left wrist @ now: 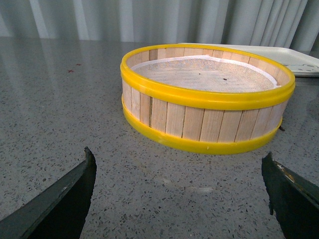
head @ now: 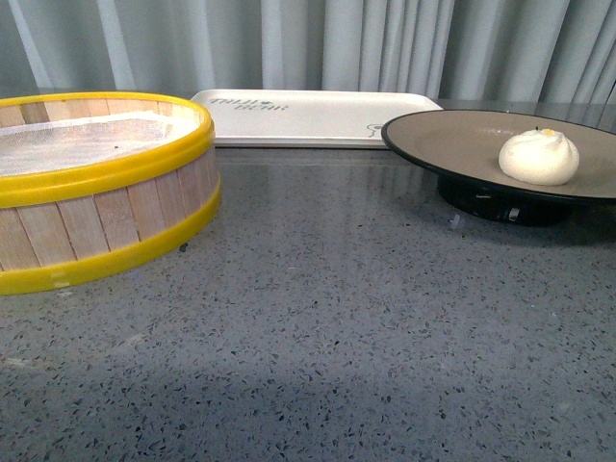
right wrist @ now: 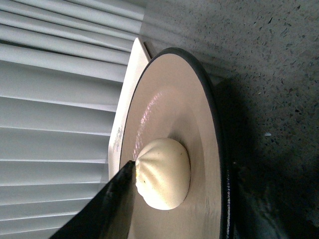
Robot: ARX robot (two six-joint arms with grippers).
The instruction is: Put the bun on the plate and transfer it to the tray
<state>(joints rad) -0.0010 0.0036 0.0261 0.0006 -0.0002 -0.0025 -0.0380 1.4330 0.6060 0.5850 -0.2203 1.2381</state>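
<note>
The white pleated bun [head: 538, 156] sits on the tan plate [head: 452, 140] with the black rim, at the right of the table. The cream tray [head: 308, 115] lies flat behind it, against the curtain. Neither gripper shows in the front view. In the right wrist view the bun [right wrist: 164, 179] rests on the plate [right wrist: 207, 84], and my right gripper [right wrist: 185, 172] is open. One dark finger [right wrist: 107, 209] overlaps the bun's pleated top; the other is lost in the dark by the plate's foot. My left gripper [left wrist: 178, 152] is open over bare table, in front of the basket.
A yellow-rimmed wooden steamer basket [head: 96, 192] with a white cloth liner stands at the left, and the left wrist view also shows this basket [left wrist: 207, 94]. Speckled grey tabletop [head: 337, 337] fills the foreground. A grey curtain hangs close behind the tray.
</note>
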